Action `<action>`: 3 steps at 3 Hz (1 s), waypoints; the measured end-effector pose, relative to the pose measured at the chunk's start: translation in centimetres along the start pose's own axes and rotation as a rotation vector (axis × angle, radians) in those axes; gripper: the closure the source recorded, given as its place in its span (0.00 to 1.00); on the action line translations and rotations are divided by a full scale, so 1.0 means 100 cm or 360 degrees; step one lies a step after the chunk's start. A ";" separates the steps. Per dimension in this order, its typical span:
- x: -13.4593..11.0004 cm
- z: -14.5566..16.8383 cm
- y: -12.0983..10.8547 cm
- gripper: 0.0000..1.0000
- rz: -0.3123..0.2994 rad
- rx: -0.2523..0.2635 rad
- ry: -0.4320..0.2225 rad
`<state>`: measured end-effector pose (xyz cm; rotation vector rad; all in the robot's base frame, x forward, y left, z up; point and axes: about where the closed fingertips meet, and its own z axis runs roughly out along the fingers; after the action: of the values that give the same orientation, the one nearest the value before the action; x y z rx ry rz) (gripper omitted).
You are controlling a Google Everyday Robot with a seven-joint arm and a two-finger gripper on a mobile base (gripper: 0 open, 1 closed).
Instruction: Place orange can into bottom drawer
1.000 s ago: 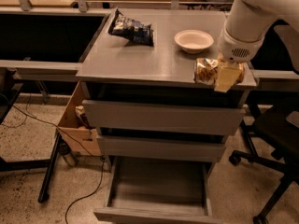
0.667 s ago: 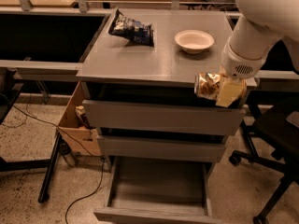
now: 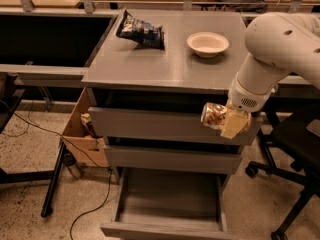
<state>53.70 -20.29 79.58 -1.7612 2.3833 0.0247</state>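
The orange can (image 3: 214,116) is a shiny gold-orange and brown mottled stubby cylinder. It lies sideways in my gripper (image 3: 227,121), in front of the top drawer's right end and well above the floor. My gripper is shut on the can and hangs from the white arm (image 3: 272,54) coming in from the right. The bottom drawer (image 3: 170,199) is pulled open below, a wide shallow grey tray that holds nothing. The can is above and to the right of the drawer's middle.
A dark blue chip bag (image 3: 141,31) and a white bowl (image 3: 207,44) sit on the cabinet top (image 3: 160,64). A cardboard box (image 3: 82,131) stands left of the cabinet. A black office chair (image 3: 295,149) stands at the right. Cables run over the floor at the left.
My gripper has carried the can off the cabinet top's front right edge and down in front of the top drawer. The drawer, bag and bowl have not moved.
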 end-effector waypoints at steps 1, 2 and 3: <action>-0.011 0.046 -0.012 1.00 0.0036 -0.0092 -0.0031; -0.017 0.101 -0.025 1.00 0.0093 -0.0151 -0.0104; 0.004 0.119 -0.023 1.00 0.0170 -0.0176 -0.0121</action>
<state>57.31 -19.95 68.06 -1.6438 2.4617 0.2376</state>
